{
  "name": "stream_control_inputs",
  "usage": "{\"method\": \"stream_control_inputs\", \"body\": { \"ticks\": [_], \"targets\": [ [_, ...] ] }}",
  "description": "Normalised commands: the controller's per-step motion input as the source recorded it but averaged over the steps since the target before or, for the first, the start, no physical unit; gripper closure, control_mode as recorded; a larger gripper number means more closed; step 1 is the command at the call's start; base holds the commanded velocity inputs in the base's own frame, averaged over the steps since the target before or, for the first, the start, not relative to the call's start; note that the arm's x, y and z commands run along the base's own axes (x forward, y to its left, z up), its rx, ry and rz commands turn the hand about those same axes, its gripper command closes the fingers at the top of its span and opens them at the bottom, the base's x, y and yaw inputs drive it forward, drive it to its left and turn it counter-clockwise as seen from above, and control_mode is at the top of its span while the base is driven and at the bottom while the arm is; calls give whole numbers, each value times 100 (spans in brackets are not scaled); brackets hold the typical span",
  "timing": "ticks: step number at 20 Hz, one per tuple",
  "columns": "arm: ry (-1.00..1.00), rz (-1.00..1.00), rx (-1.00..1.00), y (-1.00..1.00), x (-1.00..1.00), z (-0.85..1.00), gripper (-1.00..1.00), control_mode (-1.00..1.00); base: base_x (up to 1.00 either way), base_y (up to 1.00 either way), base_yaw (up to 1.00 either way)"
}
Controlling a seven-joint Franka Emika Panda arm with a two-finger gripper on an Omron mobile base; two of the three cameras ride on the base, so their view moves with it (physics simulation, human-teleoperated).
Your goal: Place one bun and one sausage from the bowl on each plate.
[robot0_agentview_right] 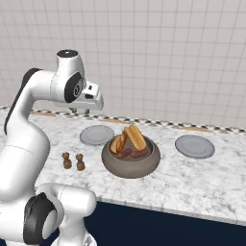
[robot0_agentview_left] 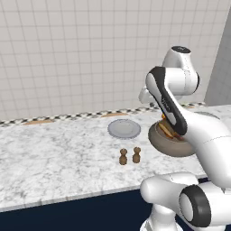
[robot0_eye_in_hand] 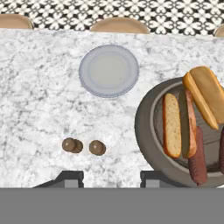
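The thick-walled taupe-brown bowl (robot0_agentview_right: 130, 161) holds two split buns (robot0_agentview_right: 135, 136) and sausages (robot0_agentview_right: 140, 153) on the white marble table (robot0_agentview_right: 202, 182). Flat grey plates lie at its ten (robot0_agentview_right: 97, 135) and three o'clock (robot0_agentview_right: 194, 146). My hand (robot0_agentview_right: 79, 111) hovers high, empty, fingers slightly parted.

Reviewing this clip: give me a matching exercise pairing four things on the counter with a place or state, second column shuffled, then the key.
Column one:
1. bowl
2. left plate
3. right plate
4. two small brown shakers

Column two:
A. bare, on the far side of the bowl from the arm
B. stand side by side near the counter's front edge
C. holds buns and sausages
D. bare, below the gripper

Pairs: 1-C, 2-D, 3-A, 4-B
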Motion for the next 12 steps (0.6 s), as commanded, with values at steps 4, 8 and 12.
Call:
{"method": "stream_control_inputs", "body": {
  "ticks": [4, 8, 12],
  "targets": [
    [3, -10, 2, -50, -8, -10, -100, -100, 0, 0, 0],
    [26, -19, 0, -100, 6, -34, -100, -100, 0, 0, 0],
    [35, -14, -14, -97, 38, -67, -100, -100, 0, 0, 0]
  ]
}}
